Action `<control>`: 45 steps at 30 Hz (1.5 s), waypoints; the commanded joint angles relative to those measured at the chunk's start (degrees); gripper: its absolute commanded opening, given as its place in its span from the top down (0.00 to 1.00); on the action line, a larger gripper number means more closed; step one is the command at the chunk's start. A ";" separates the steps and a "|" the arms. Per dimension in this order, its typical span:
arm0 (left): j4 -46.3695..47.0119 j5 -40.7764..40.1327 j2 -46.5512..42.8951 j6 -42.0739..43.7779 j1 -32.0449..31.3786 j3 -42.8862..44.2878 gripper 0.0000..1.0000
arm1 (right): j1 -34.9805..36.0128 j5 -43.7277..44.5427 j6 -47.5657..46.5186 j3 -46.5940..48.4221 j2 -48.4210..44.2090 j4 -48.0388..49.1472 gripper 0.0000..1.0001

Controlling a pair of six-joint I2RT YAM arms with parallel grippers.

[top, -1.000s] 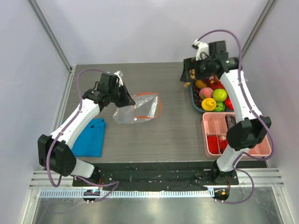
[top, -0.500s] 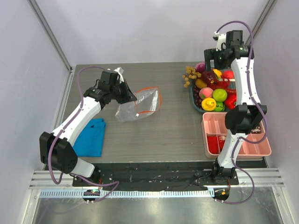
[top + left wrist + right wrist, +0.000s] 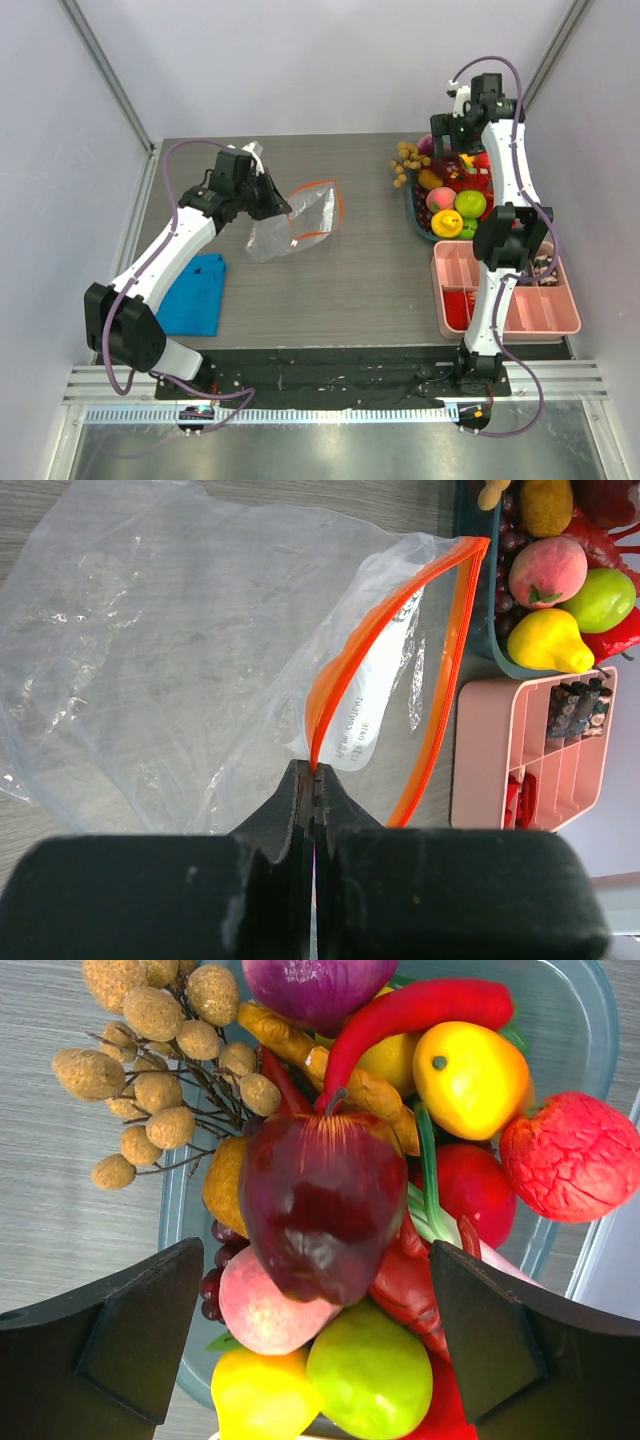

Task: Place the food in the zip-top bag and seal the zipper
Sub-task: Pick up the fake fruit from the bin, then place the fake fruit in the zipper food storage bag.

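Note:
The clear zip-top bag (image 3: 300,225) lies left of the table's centre, its mouth open towards the right. My left gripper (image 3: 278,205) is shut on the middle of the orange-red zipper (image 3: 440,680), with the strip pinched between the jaws (image 3: 315,775) and the bag's upper lip raised. The bag (image 3: 180,660) holds nothing. The food (image 3: 455,195) is piled in a teal tray (image 3: 413,210) at the back right. My right gripper (image 3: 452,135) is open above the pile. Its fingers straddle a dark red apple (image 3: 320,1210) without touching it, and the gripper (image 3: 315,1260) holds nothing.
A brown bunch of round fruits (image 3: 405,160) hangs over the tray's left rim. A pink compartment box (image 3: 505,290) stands in front of the tray. A folded blue cloth (image 3: 192,292) lies at the near left. A peach (image 3: 265,1310), a green fruit (image 3: 370,1370) and a yellow fruit (image 3: 470,1075) surround the apple.
My right gripper swung from the tray's left edge to the back right, then came down over the food pile. My left gripper, holding the zipper, shifted slightly and lifted the bag's lip.

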 commanded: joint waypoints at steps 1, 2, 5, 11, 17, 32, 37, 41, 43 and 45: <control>2.35 -0.93 -0.65 0.68 0.14 1.57 1.00 | 0.26 -1.03 -0.23 3.82 2.14 0.91 0.00; 2.53 -1.02 -0.56 0.68 0.14 1.57 1.00 | 0.26 -1.29 -0.23 4.00 2.58 0.82 0.00; 2.27 -0.84 -0.21 0.77 0.14 2.01 1.00 | 0.88 -1.29 -0.40 4.44 3.81 0.82 0.00; 2.09 -0.84 0.41 0.77 0.14 2.27 1.00 | 1.23 -1.21 -0.49 3.56 3.99 0.73 0.01; 1.82 -0.67 0.67 1.03 0.05 2.28 1.00 | 1.23 -0.07 -0.49 2.59 1.80 0.82 0.24; 1.39 4.51 0.41 0.86 0.14 3.15 1.00 | 2.11 -15.60 -4.27 -1.71 -14.98 -1.99 0.47; 2.44 9.26 0.32 -0.20 0.13 3.59 1.00 | 5.88 -31.07 -2.26 -11.87 -23.77 2.99 0.47; 3.58 14.79 0.32 -2.31 0.14 3.77 1.00 | 14.90 -36.89 1.00 -24.89 -34.30 15.65 0.45; 3.84 15.94 0.41 -3.19 0.14 3.94 1.00 | 19.05 -36.37 1.35 -29.37 -36.43 20.21 0.45; 3.93 17.43 0.50 -3.45 0.14 4.38 1.00 | 25.47 -34.09 1.09 -30.97 -37.14 21.38 0.45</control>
